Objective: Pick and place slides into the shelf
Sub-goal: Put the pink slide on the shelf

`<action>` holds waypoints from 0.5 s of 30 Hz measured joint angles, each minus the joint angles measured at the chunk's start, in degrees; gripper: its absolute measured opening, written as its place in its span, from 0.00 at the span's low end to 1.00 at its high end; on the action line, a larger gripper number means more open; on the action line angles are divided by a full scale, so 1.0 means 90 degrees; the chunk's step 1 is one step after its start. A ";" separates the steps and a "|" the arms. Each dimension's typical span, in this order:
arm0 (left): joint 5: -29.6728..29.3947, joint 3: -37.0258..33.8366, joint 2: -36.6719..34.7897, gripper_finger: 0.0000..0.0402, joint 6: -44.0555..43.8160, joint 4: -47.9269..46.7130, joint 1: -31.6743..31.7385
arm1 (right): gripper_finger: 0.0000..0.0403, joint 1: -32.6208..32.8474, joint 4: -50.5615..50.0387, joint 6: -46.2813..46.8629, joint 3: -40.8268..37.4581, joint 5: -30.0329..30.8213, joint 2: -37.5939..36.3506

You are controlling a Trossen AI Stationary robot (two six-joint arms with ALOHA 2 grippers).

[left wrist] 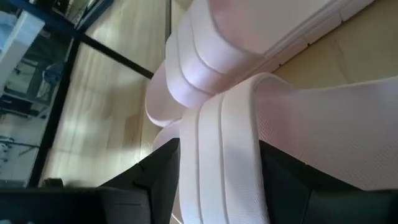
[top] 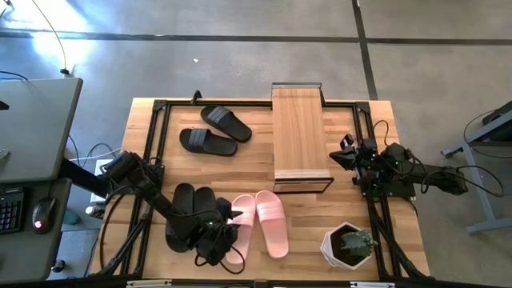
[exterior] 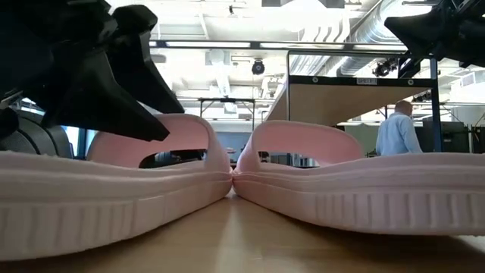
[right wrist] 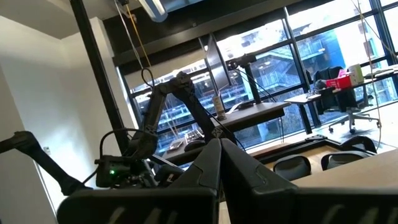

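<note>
Two pink slides lie side by side on their soles near the table's front: the left one (top: pixel 242 228) and the right one (top: pixel 270 222). My left gripper (left wrist: pixel 221 186) is open at the left pink slide, one finger on either side of its wide strap (left wrist: pixel 224 143); I see no touch. A black pair (top: pixel 188 214) lies under the left arm, and another black pair (top: pixel 216 132) lies at the far left. The shelf (top: pixel 300 140) stands at the far middle. My right gripper (right wrist: pixel 219 165) is shut and waits at the table's right edge.
A white pot with a plant (top: pixel 348 244) stands at the front right. A black metal frame (top: pixel 152 144) runs along the table's edges. Bare wood lies between the shelf and the pink slides. A person (exterior: pixel 398 133) stands far off in the room.
</note>
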 joint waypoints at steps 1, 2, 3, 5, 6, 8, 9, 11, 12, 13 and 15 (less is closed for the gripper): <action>0.0005 0.0000 0.0000 0.45 -0.0092 -0.0043 0.0008 | 0.00 0.0000 0.0000 0.0003 0.0000 -0.0012 0.0000; 0.0005 0.0000 0.0000 0.44 -0.0159 -0.0074 0.0039 | 0.00 0.0000 0.0000 0.0019 0.0000 -0.0024 0.0000; 0.0021 0.0000 0.0000 0.43 -0.0172 -0.0080 0.0054 | 0.00 0.0000 0.0000 0.0019 0.0000 -0.0028 0.0000; 0.0115 0.0000 0.0000 0.37 -0.0181 -0.0080 0.0089 | 0.00 0.0000 -0.0002 0.0019 0.0000 -0.0032 0.0000; 0.0162 0.0000 0.0000 0.34 -0.0184 -0.0082 0.0095 | 0.00 -0.0002 -0.0002 0.0020 0.0000 -0.0032 0.0000; 0.0209 0.0000 0.0000 0.25 -0.0186 -0.0107 0.0119 | 0.00 0.0000 -0.0002 0.0019 0.0000 -0.0032 0.0000; 0.0260 0.0000 0.0000 0.20 -0.0218 -0.0154 0.0119 | 0.00 0.0000 -0.0005 0.0019 0.0000 -0.0030 0.0000; 0.0290 0.0000 0.0000 0.10 -0.0396 -0.0310 0.0121 | 0.00 0.0000 -0.0005 0.0019 0.0000 -0.0029 0.0000; 0.0291 0.0000 0.0000 0.05 -0.0521 -0.0391 0.0121 | 0.00 -0.0001 -0.0005 0.0020 0.0000 -0.0029 0.0000; 0.0288 0.0002 0.0000 0.03 -0.0659 -0.0484 0.0119 | 0.00 -0.0001 -0.0005 0.0019 0.0000 -0.0028 0.0000; 0.0231 0.0002 -0.0002 0.04 -0.0960 -0.0682 0.0121 | 0.00 -0.0001 -0.0005 0.0020 0.0000 -0.0025 0.0000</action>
